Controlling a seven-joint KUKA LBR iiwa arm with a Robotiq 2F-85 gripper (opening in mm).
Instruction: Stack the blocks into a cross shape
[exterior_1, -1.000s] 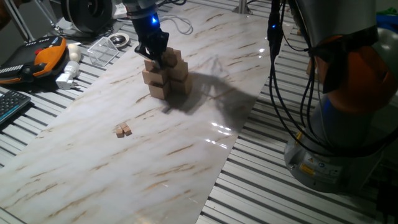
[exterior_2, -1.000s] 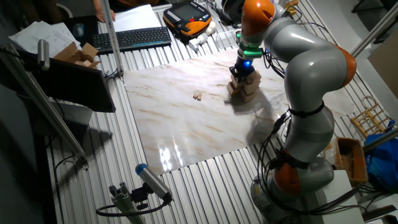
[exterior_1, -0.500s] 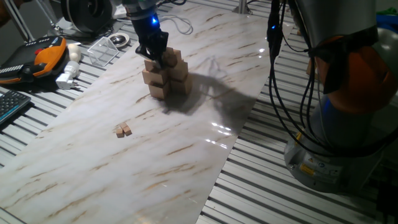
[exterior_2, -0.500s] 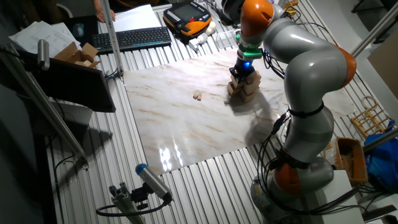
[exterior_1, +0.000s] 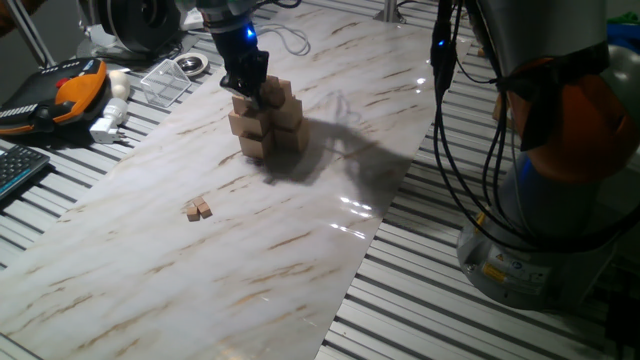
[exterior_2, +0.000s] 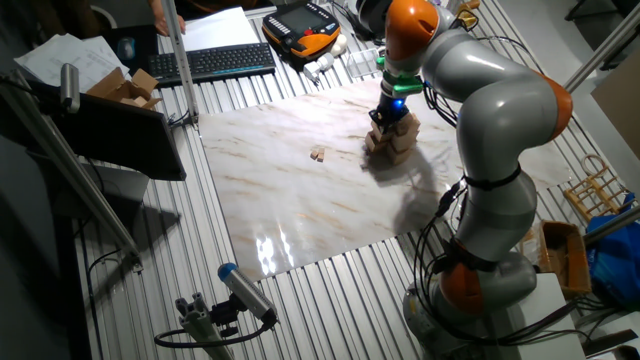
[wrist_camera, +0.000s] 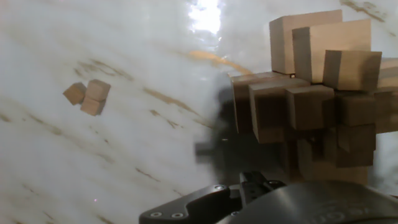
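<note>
The cross shape (exterior_1: 268, 122) is a tiered pile of light-tan wooden cubes at the far side of the marble board. It also shows in the other fixed view (exterior_2: 393, 140) and fills the right of the hand view (wrist_camera: 311, 99). My gripper (exterior_1: 250, 90) hangs right at the pile's top on its left side, also seen in the other fixed view (exterior_2: 388, 112). Its fingertips are hidden against the cubes, so I cannot tell whether it holds anything. Three tiny blocks (exterior_1: 198, 209) lie together on the board, well apart from the pile (exterior_2: 317, 154) (wrist_camera: 87, 98).
The marble board (exterior_1: 300, 230) lies on a slatted metal table. An orange pendant (exterior_1: 70, 85), a white adapter (exterior_1: 108, 122) and a clear plastic box (exterior_1: 165, 78) lie beyond the board's left edge. The robot base (exterior_1: 560, 200) and its cables stand at the right.
My gripper has stayed in place at the pile's top. The pile and the three tiny blocks have not moved.
</note>
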